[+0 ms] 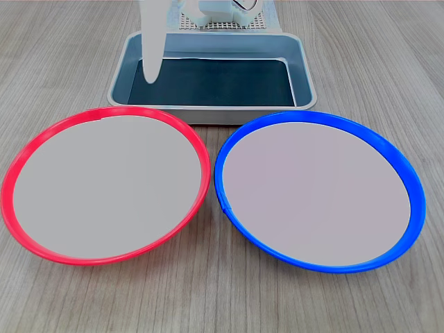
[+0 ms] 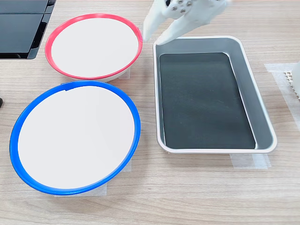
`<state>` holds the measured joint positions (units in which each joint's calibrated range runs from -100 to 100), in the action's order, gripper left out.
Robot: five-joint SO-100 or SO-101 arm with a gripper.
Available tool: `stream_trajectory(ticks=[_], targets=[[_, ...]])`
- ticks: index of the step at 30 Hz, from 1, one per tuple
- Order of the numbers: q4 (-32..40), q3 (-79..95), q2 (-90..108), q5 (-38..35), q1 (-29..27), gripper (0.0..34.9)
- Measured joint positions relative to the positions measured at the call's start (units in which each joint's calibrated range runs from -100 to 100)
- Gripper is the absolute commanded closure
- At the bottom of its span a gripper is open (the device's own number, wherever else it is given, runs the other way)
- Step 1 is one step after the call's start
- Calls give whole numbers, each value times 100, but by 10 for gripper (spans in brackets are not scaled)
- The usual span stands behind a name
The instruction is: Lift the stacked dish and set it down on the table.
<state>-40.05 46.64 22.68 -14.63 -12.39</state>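
Note:
The red-rimmed stacked dish (image 1: 104, 184) (image 2: 93, 44) lies flat on the table (image 1: 222, 298) (image 2: 187, 192), with nothing on it or under it that I can see. It sits beside the blue-rimmed dish (image 1: 319, 187) (image 2: 75, 133), their rims nearly touching. My white gripper (image 2: 153, 40) hangs over the corner of the grey metal tray nearest the red dish, clear of both dishes. Its fingers stand apart with nothing between them. In the first exterior view only one long finger (image 1: 151, 55) shows, pointing down into the tray.
The grey metal tray (image 1: 305, 83) (image 2: 267, 126) with a dark liner lies behind the dishes in the first exterior view and on the second exterior view's right. Pale tape strips (image 2: 248, 161) lie by the tray. A black device (image 2: 21, 28) sits at the top left.

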Motion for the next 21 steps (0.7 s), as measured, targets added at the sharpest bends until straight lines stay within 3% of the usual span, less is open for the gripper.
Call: stream_trajectory(ticks=[3,7,11,21], targets=[[-653,263,955,-15,239,347],[-734,1016,2396,151,761,348],[-114,2441,4263,523,1062,348],[285,5064,6948,1182,1142,348]])
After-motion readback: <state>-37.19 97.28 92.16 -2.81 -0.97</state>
